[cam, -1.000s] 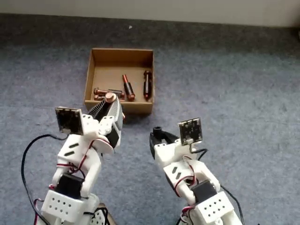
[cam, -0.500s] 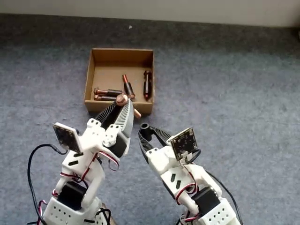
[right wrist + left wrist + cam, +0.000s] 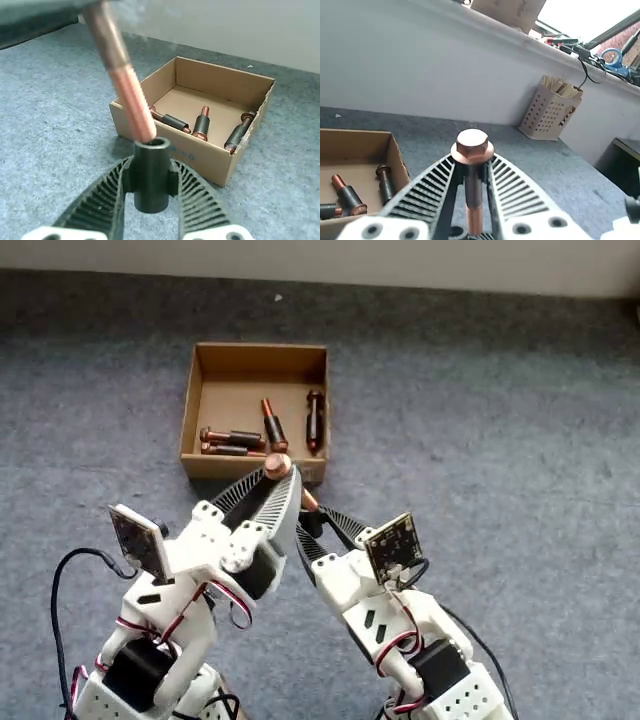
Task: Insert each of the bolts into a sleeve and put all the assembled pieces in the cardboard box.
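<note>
The cardboard box (image 3: 256,350) is open-topped and square-cornered, set left of centre toward the table's (image 3: 520,470) far edge, where a pale wall (image 3: 400,255) is met. A wide stretch of grey, felt-like cover is seen between the box and the table's right edge. Four assembled pieces (image 3: 273,426), copper bolts in dark sleeves, are laid flat on the box floor.

Just in front of the box's near wall, the arms (image 3: 400,630) are angled inward so that their tips are brought together. The left gripper (image 3: 473,161) is clamped by ribbed black fingers (image 3: 430,185) on a smooth copper bolt (image 3: 472,145), hex head up, shank tilted. The right gripper (image 3: 151,165) is closed around a black cylindrical sleeve (image 3: 150,185), held upright with its bore open upward. The bolt tip is placed at the bore's rim; whether it is inside cannot be told.
</note>
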You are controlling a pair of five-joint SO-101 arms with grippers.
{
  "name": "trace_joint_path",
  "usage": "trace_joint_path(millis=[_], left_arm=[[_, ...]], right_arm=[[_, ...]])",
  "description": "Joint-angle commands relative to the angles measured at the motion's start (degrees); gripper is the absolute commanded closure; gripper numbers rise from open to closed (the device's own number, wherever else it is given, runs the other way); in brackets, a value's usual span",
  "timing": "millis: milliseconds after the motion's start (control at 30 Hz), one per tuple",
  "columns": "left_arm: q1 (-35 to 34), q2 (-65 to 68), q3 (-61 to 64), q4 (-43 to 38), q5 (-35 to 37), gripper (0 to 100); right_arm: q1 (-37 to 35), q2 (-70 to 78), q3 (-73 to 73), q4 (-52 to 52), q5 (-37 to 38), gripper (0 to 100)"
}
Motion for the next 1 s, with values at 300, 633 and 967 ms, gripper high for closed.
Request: trace_joint_path(millis=[300, 633, 967], left_arm=[[-3.5, -0.3, -5.1, 1.2, 0.4, 99], [-4.5, -0.6, -3.6, 0.4, 0.5, 99], [-4.4, -0.7, -3.6, 2.6, 0.5, 99]], right_arm=[[-0.8, -2.2, 8.1, -6.8, 7.6, 99.3], [-4.4, -2.2, 8.0, -8.0, 19.6, 99.3], [-2.4, -2.2, 8.0, -8.0, 19.6, 99.3]])
